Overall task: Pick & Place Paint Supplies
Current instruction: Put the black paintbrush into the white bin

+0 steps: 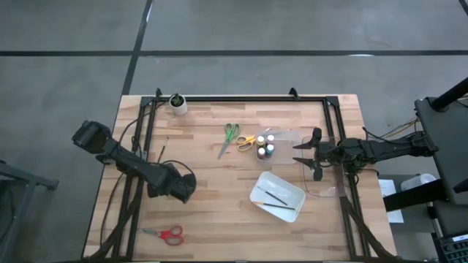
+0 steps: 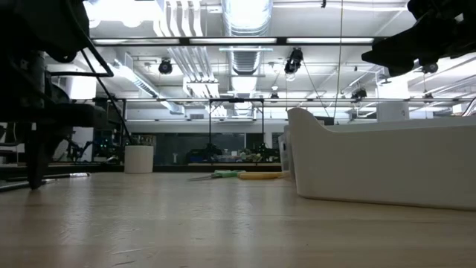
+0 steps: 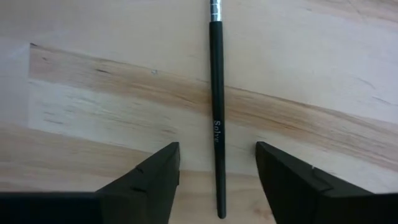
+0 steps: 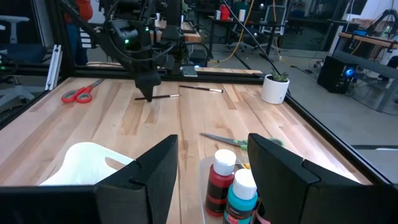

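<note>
Left gripper [image 3: 216, 180] spread, straddling a thin dark brush [image 3: 216, 112] flat on the worktop [image 1: 205, 212], not pinching it; long axis along the gap between the fingers, silver ferrule pointing away from the wrist. Second brush [image 4: 200, 89] near, toward the white cup [image 1: 178, 104]. Red scissors [image 1: 164, 234] apart, at the near edge. Right gripper [image 1: 313, 153] spread, holding nothing, beside the paint bottles [image 1: 265, 146]; green scissors [image 1: 228, 139] and yellow scissors [image 1: 246, 141] beyond them, white tray [image 1: 276, 196] close by. Pale wooden planks; a workshop behind.

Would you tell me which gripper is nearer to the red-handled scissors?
The left gripper is nearer, just up-table from the red-handled scissors; the right gripper hovers across the table beside the paint bottles.
</note>
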Motion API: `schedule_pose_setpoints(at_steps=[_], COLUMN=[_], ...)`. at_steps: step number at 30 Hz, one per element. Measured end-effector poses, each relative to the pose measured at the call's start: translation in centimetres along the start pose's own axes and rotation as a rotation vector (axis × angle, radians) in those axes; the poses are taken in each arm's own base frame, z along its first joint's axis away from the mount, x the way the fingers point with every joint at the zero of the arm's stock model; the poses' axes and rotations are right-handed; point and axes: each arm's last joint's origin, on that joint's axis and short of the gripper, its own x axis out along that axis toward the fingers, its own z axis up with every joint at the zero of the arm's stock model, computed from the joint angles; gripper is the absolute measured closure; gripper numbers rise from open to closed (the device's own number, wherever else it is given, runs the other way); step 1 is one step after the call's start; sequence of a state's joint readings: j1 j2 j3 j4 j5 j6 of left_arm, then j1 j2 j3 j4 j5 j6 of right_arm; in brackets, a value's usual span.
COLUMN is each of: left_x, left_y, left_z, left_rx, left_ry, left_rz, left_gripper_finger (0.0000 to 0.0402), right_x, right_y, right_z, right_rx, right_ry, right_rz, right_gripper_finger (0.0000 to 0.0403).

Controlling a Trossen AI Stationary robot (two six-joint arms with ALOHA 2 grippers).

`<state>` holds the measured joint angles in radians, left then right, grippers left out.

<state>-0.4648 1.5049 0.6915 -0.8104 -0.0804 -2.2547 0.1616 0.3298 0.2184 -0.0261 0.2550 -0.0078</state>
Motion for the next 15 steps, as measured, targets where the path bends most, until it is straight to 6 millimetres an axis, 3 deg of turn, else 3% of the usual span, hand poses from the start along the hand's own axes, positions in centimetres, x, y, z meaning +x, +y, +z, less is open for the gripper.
schedule_pose_setpoints(at_steps=[8,15], left_x=[0.15,0.18], left_y=[0.18,0.18], left_z=[0.08,0.08], left_rx=[-0.015,-0.015], left_ry=[0.005,0.004], left_rz=[0.01,0.01], left_gripper_finger=[0.0278,0.0302], right_x=[0.0,0.0], right_y=[-0.01,0.0], right_z=[0.0,0.0], right_rx=[0.0,0.0], right_ry=[0.0,0.0], right_rz=[-0.001,-0.001], right_gripper_finger=[0.0211,0.0211])
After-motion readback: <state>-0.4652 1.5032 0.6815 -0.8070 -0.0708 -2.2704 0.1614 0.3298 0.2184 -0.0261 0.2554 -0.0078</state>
